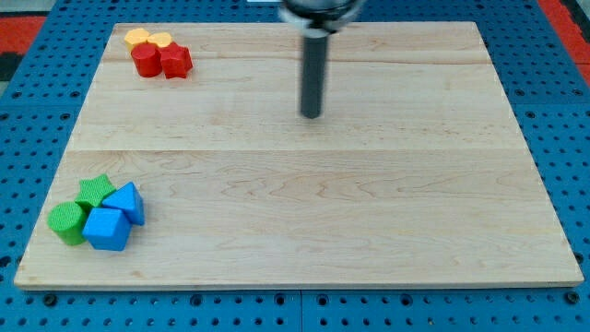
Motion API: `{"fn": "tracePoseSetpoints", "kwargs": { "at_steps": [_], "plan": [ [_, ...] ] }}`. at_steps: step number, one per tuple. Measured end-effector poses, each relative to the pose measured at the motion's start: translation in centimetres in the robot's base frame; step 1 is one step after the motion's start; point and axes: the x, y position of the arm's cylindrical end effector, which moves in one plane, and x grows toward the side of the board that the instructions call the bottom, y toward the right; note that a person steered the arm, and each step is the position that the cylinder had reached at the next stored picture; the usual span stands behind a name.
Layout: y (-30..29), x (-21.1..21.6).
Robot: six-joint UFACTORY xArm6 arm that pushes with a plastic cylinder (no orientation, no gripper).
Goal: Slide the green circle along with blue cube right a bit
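Note:
The green circle (pixel 67 222) lies near the board's bottom left corner. The blue cube (pixel 107 229) touches its right side. A green star-shaped block (pixel 94 192) sits just above them, and a blue triangular block (pixel 127 201) sits right of the star, touching the cube. My tip (pixel 312 115) is at the end of the dark rod, in the upper middle of the board, far to the upper right of this cluster and touching no block.
At the board's top left, two yellow blocks (pixel 147 39) sit above a red round block (pixel 144 61) and a red star-shaped block (pixel 174 61). The wooden board (pixel 369 212) lies on a blue perforated surface (pixel 562 111).

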Motion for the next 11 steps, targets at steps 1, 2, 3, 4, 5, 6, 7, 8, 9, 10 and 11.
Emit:
{"fn": "tracePoseSetpoints", "kwargs": {
  "at_steps": [1,2,3,4,5,6,7,8,9,10,11],
  "plan": [
    [-10.1,5.0],
    [-19.9,8.5],
    [-28.0,8.6],
    [-28.2,8.9],
    [-27.2,11.2],
    [-27.2,14.2],
    [-27.1,15.1],
    [-24.8,15.1],
    [-23.3,15.7],
    [-22.5,16.2],
    [-22.4,16.8]
  ]
}}
